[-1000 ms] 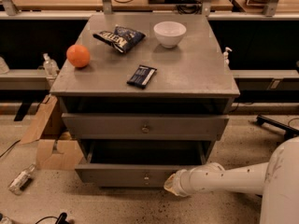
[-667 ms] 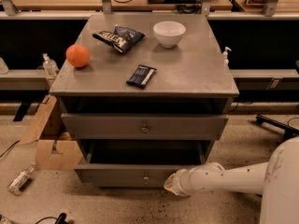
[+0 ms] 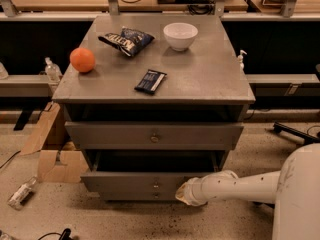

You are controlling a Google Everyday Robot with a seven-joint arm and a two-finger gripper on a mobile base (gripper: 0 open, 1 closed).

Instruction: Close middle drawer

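The middle drawer (image 3: pixel 135 180) of the grey cabinet is pulled out, with a dark gap above its flat front and a small round knob (image 3: pixel 156 185) at its centre. My white arm reaches in from the lower right. Its gripper (image 3: pixel 183 194) is at the right part of the drawer's front, low down, touching or almost touching it. The top drawer (image 3: pixel 110 135) with a like knob sits above, slightly out. The narrow front of the lowest drawer (image 3: pixel 130 195) shows just under the middle one.
On the cabinet top (image 3: pixel 200 74) lie an orange (image 3: pixel 82 60), a chip bag (image 3: pixel 125 40), a white bowl (image 3: pixel 180 35) and a dark snack bar (image 3: pixel 150 81). A cardboard box (image 3: pixel 50 154) and a bottle (image 3: pixel 21 193) are on the floor at left. My base (image 3: pixel 300 199) is at right.
The middle drawer's front seems to have slid slightly inward. The gripper has stayed at the drawer's right front, hardly moving.
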